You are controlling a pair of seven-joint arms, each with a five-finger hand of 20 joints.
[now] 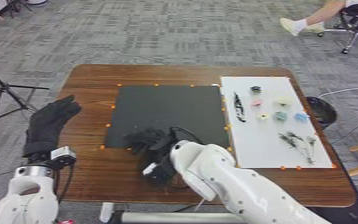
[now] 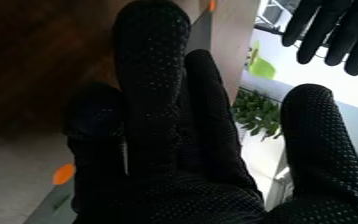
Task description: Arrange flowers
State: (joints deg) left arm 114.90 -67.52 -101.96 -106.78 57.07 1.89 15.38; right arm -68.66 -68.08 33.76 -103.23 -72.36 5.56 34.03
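Flower heads (image 1: 280, 116) and green sprigs (image 1: 297, 144) are spread out on the white sheet (image 1: 254, 147), likely so each is easy to grab. Right hand (image 1: 147, 139) seems relaxed and empty by the dark mat's (image 1: 162, 110) near edge; left hand (image 1: 51, 119)'s open, out of its way.

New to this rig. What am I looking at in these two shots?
It's a robot with two white arms ending in black-gloved hands. The head view looks forward and down at a brown wooden table; the right wrist view looks along the right hand, with the left hand farther off.

On the table are a dark mat and, to its right, a white sheet. Small flower heads in several colours, leafy sprigs and a slim black item I can't identify lie on the sheet. The right hand is at the mat's near edge. Both hands look open, apparently holding nothing.
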